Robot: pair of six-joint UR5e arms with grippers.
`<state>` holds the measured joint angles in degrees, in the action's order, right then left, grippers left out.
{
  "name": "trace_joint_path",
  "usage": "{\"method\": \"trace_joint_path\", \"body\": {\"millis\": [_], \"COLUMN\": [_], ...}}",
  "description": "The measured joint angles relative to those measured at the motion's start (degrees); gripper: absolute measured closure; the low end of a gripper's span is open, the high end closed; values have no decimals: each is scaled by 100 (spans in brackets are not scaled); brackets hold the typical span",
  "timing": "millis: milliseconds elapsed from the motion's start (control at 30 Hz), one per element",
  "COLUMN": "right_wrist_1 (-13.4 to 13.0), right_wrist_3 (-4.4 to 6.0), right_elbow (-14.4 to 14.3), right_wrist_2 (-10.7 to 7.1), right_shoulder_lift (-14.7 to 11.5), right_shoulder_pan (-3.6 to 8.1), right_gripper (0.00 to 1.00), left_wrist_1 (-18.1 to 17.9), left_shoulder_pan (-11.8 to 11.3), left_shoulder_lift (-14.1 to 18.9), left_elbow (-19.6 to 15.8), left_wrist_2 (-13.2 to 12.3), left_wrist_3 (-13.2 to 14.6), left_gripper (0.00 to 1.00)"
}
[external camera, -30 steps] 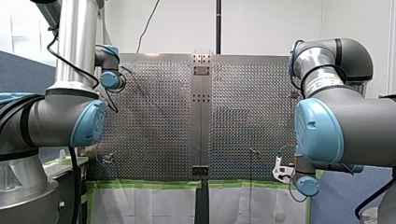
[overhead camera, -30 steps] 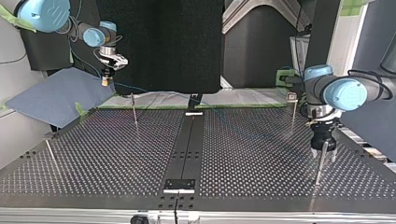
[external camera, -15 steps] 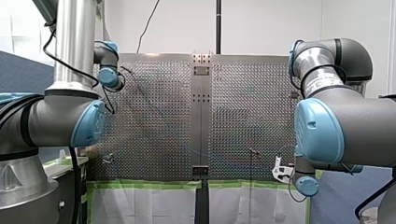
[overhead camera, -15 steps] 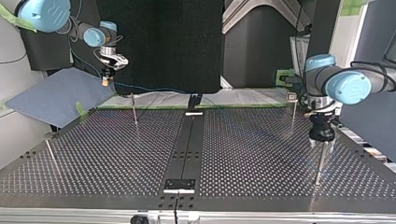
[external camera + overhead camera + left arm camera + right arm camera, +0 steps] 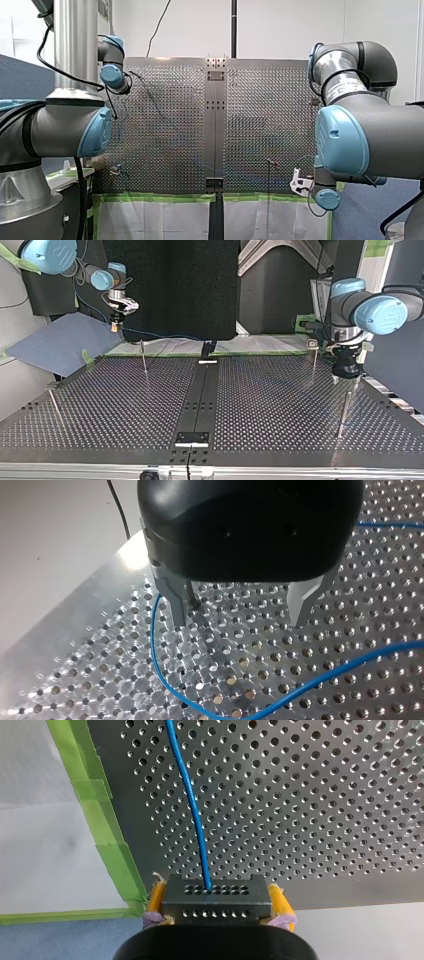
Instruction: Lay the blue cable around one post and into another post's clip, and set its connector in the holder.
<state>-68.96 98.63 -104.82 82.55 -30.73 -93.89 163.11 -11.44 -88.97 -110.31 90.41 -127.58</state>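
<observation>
In the right wrist view my right gripper (image 5: 216, 891) has its yellow pads shut on a black connector block (image 5: 215, 904). The blue cable (image 5: 192, 805) runs from the block out over the perforated table. The top view shows this gripper (image 5: 115, 322) held high off the table's far left corner, the connector (image 5: 115, 328) hanging in it. My left gripper (image 5: 240, 622) is open, its metal fingers astride a thin post's tip (image 5: 192, 600), and the cable (image 5: 155, 645) curves around the table below. In the top view it (image 5: 346, 382) hovers just above that post (image 5: 342, 412).
More thin posts stand on the table (image 5: 144, 357) (image 5: 54, 407). One post (image 5: 313, 362) carries a small clip on top. A black rail (image 5: 200, 390) runs down the middle to a bracket (image 5: 192, 438). Green tape (image 5: 107, 845) edges the table, and a blue mat (image 5: 60, 342) lies beyond.
My left gripper has risen up along the post at the top view's right, from around its shaft to its tip. My right gripper has stayed put with the connector.
</observation>
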Motion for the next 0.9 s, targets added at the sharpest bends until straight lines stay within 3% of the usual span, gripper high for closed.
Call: {"method": "trace_joint_path", "body": {"millis": [200,433,667,900], "right_wrist_1": [39,59,66,66], "right_wrist_3": [0,3,9,13], "right_elbow": [0,0,0,0], "right_wrist_2": [-1,-9,-50,-62], "right_shoulder_lift": [0,-4,-2,-4], "right_shoulder_pan": [-30,-51,-55,-70], "right_gripper": [83,83,83,83], "left_wrist_1": [59,332,709,1033], "left_shoulder_pan": [-83,-136,-150,-113], "left_shoulder_lift": [307,643,1023,1345], "left_elbow": [-282,-392,-206,107], "left_wrist_2": [-37,-117,-386,-233], "left_wrist_3": [-95,130,290,583], "left_gripper": [0,0,0,0]}}
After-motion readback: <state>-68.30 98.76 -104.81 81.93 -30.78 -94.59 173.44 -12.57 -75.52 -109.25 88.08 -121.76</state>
